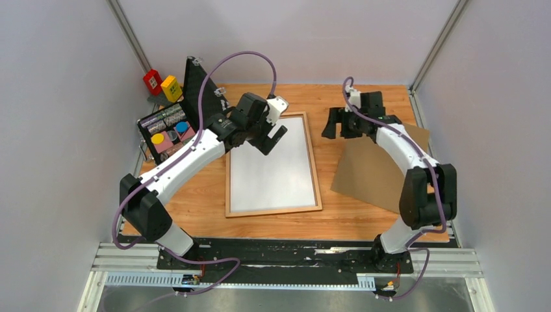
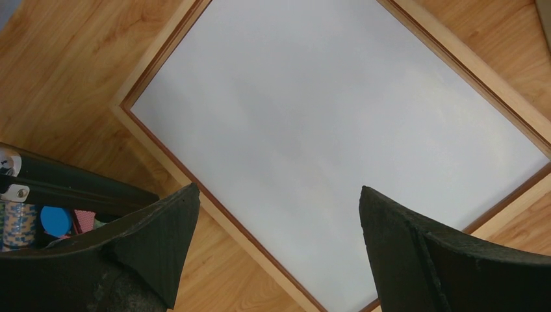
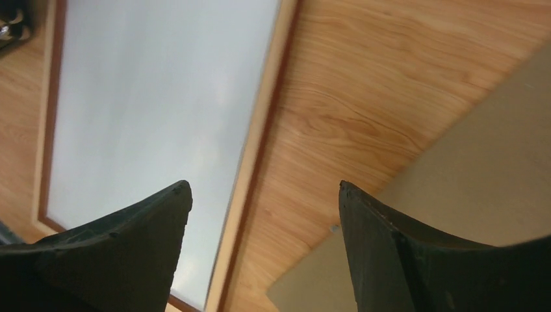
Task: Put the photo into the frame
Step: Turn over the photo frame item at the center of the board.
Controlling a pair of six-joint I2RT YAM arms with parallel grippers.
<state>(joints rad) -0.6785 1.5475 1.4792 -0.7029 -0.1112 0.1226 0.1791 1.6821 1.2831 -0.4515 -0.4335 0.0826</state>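
While the frame [image 1: 273,212] lies flat on the bench [image 1: 195,208], its opening is filled by a plain white sheet, taken to be the photo [image 1: 273,166] with its printed side hidden. Pale wood is shown by the rails, with a reddish inner edge. The left tool [image 1: 271,142] is held above the frame's far left part, its jaws spread wide with nothing between them; in the left wrist view all but one of the frame's corners are cut off. The right tool [image 1: 339,129] is held above bare bench just right of the frame's far corner, jaws apart and gripping nothing. A brown board [image 1: 370,172] lies right of the frame, partly covered by the right arm. A black case [image 1: 166,130] stands left of the frame; its contents are hard to make out.
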